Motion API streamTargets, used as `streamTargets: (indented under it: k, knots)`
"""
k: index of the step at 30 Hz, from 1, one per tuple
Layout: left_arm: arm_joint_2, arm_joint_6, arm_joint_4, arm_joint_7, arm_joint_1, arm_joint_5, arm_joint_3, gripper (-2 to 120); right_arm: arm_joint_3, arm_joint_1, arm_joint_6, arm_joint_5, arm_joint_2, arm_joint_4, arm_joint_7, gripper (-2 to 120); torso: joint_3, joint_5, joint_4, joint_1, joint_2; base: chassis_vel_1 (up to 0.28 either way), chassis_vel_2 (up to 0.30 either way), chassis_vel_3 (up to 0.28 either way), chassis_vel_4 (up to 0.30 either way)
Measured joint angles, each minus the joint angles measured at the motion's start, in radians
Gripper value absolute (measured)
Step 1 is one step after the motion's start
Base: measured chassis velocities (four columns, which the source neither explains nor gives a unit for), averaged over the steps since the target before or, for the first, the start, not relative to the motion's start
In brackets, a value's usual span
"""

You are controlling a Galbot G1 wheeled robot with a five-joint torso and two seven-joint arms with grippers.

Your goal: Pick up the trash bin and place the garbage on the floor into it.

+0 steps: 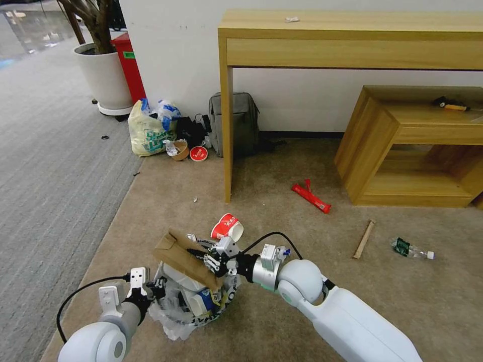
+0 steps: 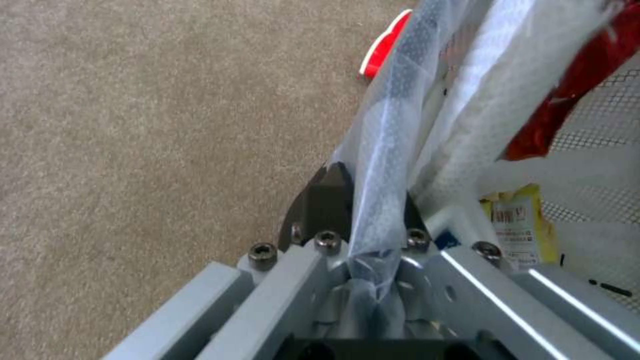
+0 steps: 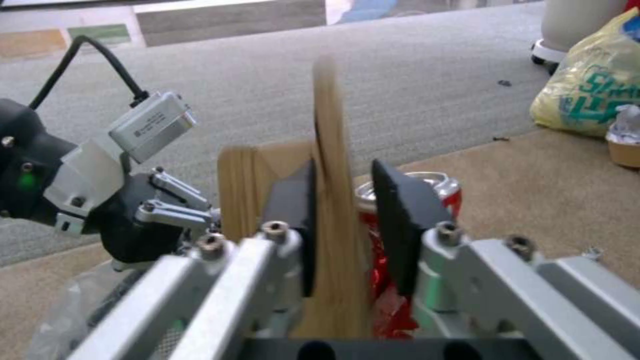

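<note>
**Cardboard over the bin, rim pinched fast**

Beige carpet (image 1: 282, 191) runs from the wall out to the robot, and it carries plenty of litter yet: a red wrapper (image 1: 311, 197), a wooden stick (image 1: 363, 239) and a small plastic bottle (image 1: 411, 248) lie well apart on the right, with a red paper cup (image 1: 227, 227) tipped over just beyond the bin. Further back, under the wooden desk (image 1: 352, 45), a grey backpack (image 1: 234, 123) leans beside the yellowish shopping bag (image 1: 146, 131).

Now to the trash bin (image 1: 193, 301), sitting low between the two arms. The left gripper (image 2: 365, 210) has its fingers closed on the rim and the bag liner (image 2: 387, 150), which looks like the way to keep the bin steady and open for loading. Inside, a red wrapper and a yellow packet already show through the mesh.

Over the top comes the right gripper (image 3: 343, 215), fingers opening to release a flat piece of cardboard (image 1: 183, 261), edge-on above the bin mouth. A crushed red can (image 3: 413, 200) sits right behind it. By my read, the cardboard is dropping in.
</note>
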Motion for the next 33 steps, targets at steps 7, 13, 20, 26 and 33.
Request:
streamTargets:
  k: [7,13,20,26,33]
  knots:
    - [0.000,0.000,-0.007,0.000,0.003,-0.001,-0.003,0,0.018,-0.002,0.004,0.000,0.001,0.000,0.015,51,0.000,0.0000,0.0000,0.000,0.000,0.000,0.000,0.000,0.000]
    - [0.000,0.000,-0.008,0.001,0.008,-0.001,-0.007,0,0.121,-0.020,0.000,0.023,-0.006,0.020,0.068,76,0.000,0.0001,0.0001,0.000,0.000,0.000,0.000,0.000,0.000]
    - [0.000,-0.004,-0.009,0.006,0.011,-0.002,-0.013,0,0.229,-0.059,-0.003,0.042,-0.048,0.005,0.126,97,0.000,0.0001,-0.0001,0.000,0.000,0.000,0.000,0.000,0.000]
    - [0.001,-0.007,-0.010,0.009,0.014,-0.005,-0.018,0,0.309,-0.069,0.009,0.032,-0.047,-0.127,0.128,100,0.000,0.0002,0.0000,0.000,0.000,0.000,0.000,0.000,0.000]
    - [0.005,-0.008,-0.010,0.010,0.017,-0.010,-0.025,0,0.361,-0.043,-0.004,0.009,-0.040,-0.313,0.005,100,0.000,0.0002,-0.0001,0.000,0.000,0.000,0.000,0.000,0.000]
